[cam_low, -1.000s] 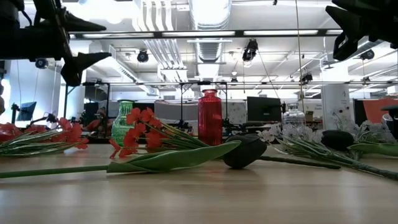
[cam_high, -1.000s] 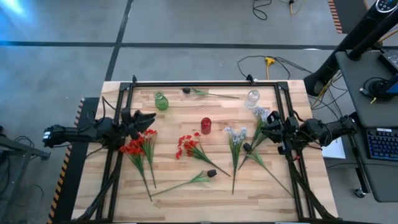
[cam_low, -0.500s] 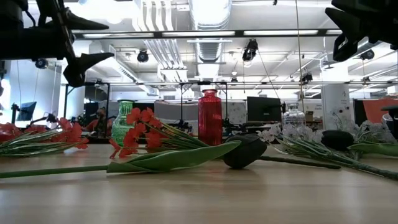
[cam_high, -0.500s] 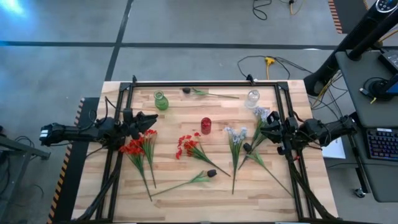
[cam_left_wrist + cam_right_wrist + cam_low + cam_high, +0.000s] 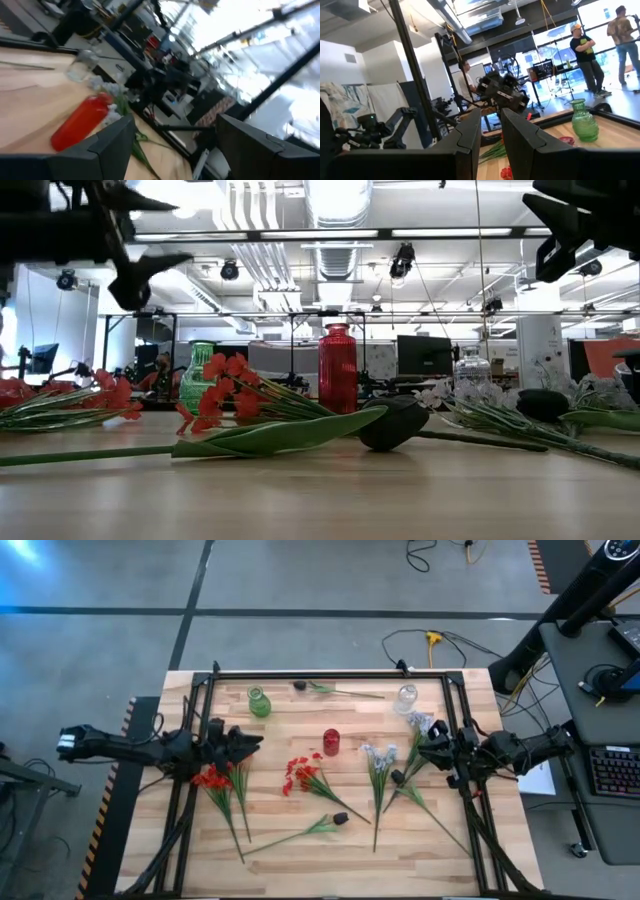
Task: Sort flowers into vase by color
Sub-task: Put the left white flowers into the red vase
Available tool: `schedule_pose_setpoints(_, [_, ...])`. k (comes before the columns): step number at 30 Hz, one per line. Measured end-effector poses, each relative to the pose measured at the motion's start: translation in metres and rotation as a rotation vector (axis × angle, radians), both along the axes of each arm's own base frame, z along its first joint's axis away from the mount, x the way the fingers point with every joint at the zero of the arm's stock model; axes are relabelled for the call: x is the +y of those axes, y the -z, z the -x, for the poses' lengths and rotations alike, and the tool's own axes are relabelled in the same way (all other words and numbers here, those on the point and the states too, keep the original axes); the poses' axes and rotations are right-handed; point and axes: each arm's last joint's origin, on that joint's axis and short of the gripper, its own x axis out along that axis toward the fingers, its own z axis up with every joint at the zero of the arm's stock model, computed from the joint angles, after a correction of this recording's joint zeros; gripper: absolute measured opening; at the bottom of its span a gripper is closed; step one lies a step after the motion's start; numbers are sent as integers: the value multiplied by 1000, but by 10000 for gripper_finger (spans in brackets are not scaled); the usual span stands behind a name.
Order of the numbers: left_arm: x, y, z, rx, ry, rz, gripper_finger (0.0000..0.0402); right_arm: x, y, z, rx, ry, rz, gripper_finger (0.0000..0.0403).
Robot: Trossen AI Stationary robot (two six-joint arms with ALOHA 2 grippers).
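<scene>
My left gripper [image 5: 250, 745] [image 5: 165, 230] is open and hovers above the table over a bunch of red flowers [image 5: 213, 778]. A second red bunch [image 5: 300, 772] lies at mid-table. Pale blue-white flowers [image 5: 378, 755] lie right of centre, and another such bunch [image 5: 425, 725] lies beside my right gripper [image 5: 425, 750] [image 5: 491, 130]. That gripper is open with a narrow gap and is raised off the table. Dark buds [image 5: 340, 818] [image 5: 397, 777] [image 5: 299, 686] lie flat on their stems. A green vase [image 5: 259, 702], a red vase [image 5: 331, 742] and a clear vase [image 5: 407, 697] stand upright.
A black frame [image 5: 330, 673] runs along the table's far edge and down both sides. Bare wood [image 5: 300, 860] shows along the near edge. Cables lie on the floor beyond the far edge. People stand in the room behind, seen in the right wrist view.
My left gripper has moved toward the table's right, out over the red flowers toward the middle, staying open. The flowers and vases have not moved.
</scene>
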Motion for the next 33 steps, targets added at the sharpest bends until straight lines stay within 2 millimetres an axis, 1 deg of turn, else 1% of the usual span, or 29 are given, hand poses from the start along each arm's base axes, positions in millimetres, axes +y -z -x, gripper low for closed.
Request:
schedule_pose_setpoints(3, [-8, -20, -9, 59, 40, -96, 252, 0, 0, 0, 0, 11, -4, 68])
schedule_pose_setpoints(7, [-15, -36, -21, 233, 51, -188, 241, -3, 0, 0, 8, 111, -38, 68])
schedule_pose_setpoints(10, [-20, -39, -30, 371, 59, -223, 234, -5, 0, 0, 13, 180, -61, 68])
schedule_pose_setpoints(12, [-23, -40, -36, 426, 76, -237, 231, -6, 1, 0, 15, 204, -68, 68])
schedule_pose_setpoints(18, [-29, -43, -51, 518, 98, -320, 226, -7, 1, -2, 45, 247, -73, 68])
schedule_pose_setpoints(22, [-29, -44, -59, 551, 59, -381, 224, -7, -8, -6, 79, 287, -63, 68])
schedule_pose_setpoints(27, [-29, -48, -63, 565, 15, -442, 223, -5, -31, -18, 137, 317, -17, 68])
schedule_pose_setpoints(29, [-28, -51, -63, 561, 2, -468, 223, -3, -37, -29, 186, 325, -8, 68])
schedule_pose_setpoints(33, [-26, -52, -61, 595, -48, -539, 223, 0, -46, -52, 327, 414, -56, 68])
